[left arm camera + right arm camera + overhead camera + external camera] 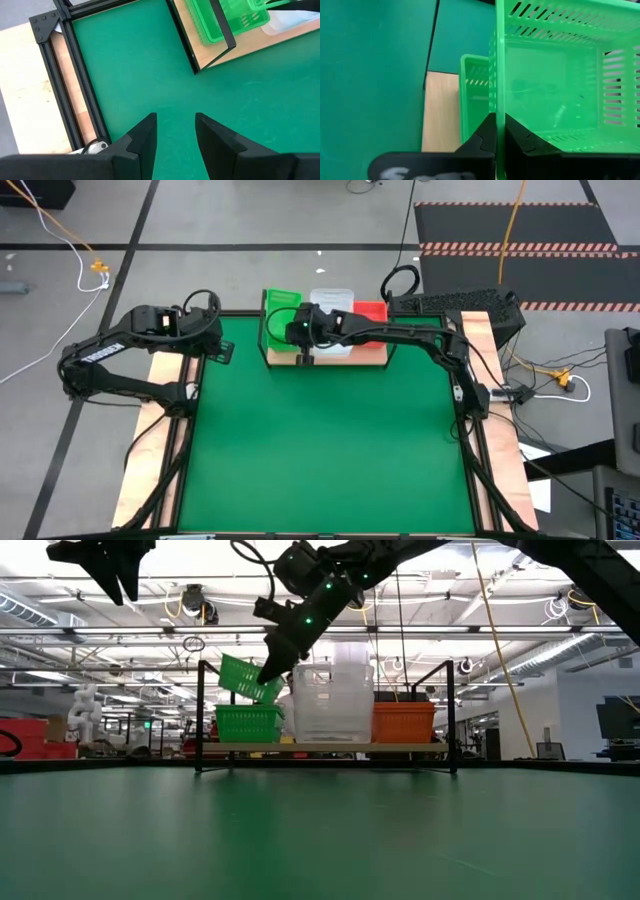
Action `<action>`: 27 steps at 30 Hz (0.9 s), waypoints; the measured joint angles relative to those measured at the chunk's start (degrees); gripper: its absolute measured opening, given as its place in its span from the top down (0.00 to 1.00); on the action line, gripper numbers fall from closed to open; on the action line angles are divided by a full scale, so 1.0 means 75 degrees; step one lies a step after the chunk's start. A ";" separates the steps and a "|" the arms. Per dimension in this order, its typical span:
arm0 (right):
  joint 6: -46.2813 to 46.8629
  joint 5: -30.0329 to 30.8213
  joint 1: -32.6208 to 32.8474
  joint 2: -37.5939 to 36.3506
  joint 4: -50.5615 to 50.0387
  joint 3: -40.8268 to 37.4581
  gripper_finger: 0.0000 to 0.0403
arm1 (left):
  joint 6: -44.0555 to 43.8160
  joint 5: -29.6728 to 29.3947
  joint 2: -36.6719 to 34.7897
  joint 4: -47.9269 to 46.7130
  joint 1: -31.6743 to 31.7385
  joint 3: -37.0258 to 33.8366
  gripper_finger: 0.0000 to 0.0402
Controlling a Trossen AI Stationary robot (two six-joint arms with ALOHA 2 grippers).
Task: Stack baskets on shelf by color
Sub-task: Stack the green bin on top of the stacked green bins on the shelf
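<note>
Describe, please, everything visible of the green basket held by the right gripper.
The held basket is green slotted plastic, rectangular, open-topped and empty. It hangs tilted above the green stack at the shelf's end, seemingly clear of it. The right gripper pinches one wall, one jaw inside and one outside.

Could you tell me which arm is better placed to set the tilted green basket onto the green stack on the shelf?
Right. The right gripper already grips the tilted green basket just above the green stack on the shelf; the left gripper hangs open, off to the side.
</note>
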 joint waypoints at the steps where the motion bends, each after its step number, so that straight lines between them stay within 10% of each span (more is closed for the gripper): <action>1: 0.0008 0.0000 0.0000 0.0003 -0.0017 0.0000 1.00 | 0.0000 -0.0003 0.0000 0.0000 0.0000 0.0000 0.67; 17: 0.0384 -0.0178 0.0035 0.0099 -0.0427 0.0000 1.00 | 0.0126 -0.0033 0.0003 -0.0003 0.0006 -0.0001 0.67; 27: 0.0882 -0.0165 0.0052 0.0099 -0.0316 -0.0003 0.81 | 0.0148 -0.0034 0.0003 -0.0006 0.0006 -0.0003 0.67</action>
